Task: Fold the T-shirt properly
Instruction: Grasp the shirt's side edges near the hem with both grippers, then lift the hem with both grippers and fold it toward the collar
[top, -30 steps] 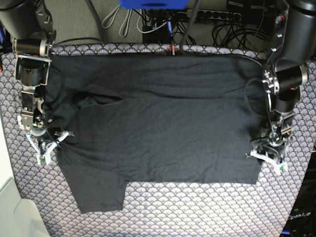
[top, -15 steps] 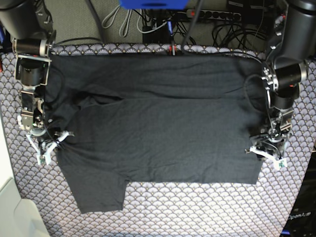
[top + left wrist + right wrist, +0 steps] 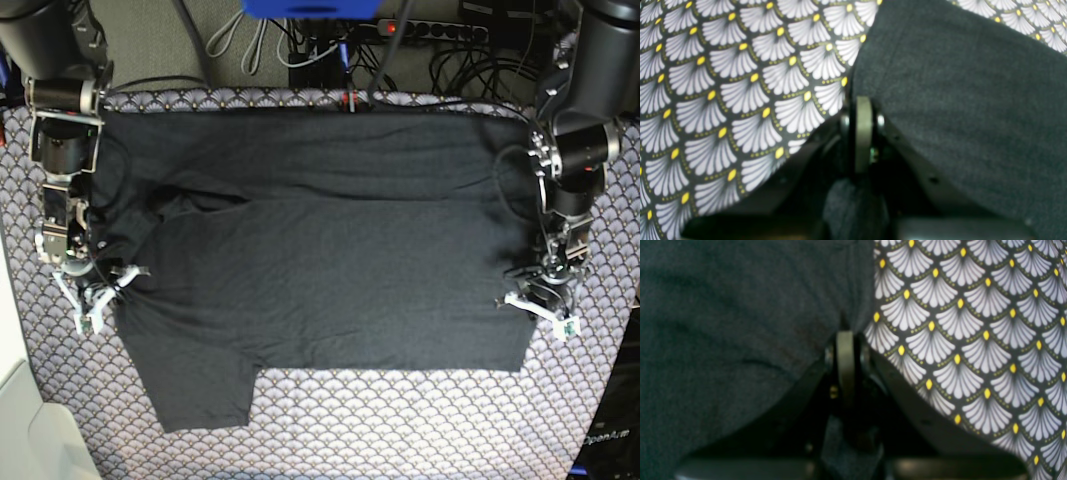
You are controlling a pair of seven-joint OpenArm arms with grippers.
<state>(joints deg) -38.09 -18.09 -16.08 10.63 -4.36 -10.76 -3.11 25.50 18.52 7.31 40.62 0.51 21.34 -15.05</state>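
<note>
So the T-shirt point(image 3: 320, 240) was lying spread out flat across the desk, which was covered with a scallop-print cloth point(image 3: 400, 420), grey fans with little yellow dots. Starting at the left of the base view, the right gripper point(image 3: 92, 300) sat low at the shirt's left edge, right where the fabric bunched a bit above the sleeve point(image 3: 200, 385) that stuck out toward the near side. In the right wrist view its jaws were pressed together with the dark knit point(image 3: 740, 340) pinched at the tips, shirt filling the left half of that view and patterned cloth point(image 3: 973, 340) the right half. A bit of fabric also showed tucked down between the finger bases, kinda blurry though. Moving across, the body of the shirt had a few soft creases and a fold line near the left shoulder area, and its far edge ran along the far side of the desk by a tangle of cables point(image 3: 450, 60). Over at the right, the left gripper point(image 3: 545, 300) was down at the shirt's right edge near the near-right corner. The left wrist view showed its jaws closed too, clamped on the edge of the shirt point(image 3: 973, 116), with the scallop cloth point(image 3: 723, 100) to the left of them.
</note>
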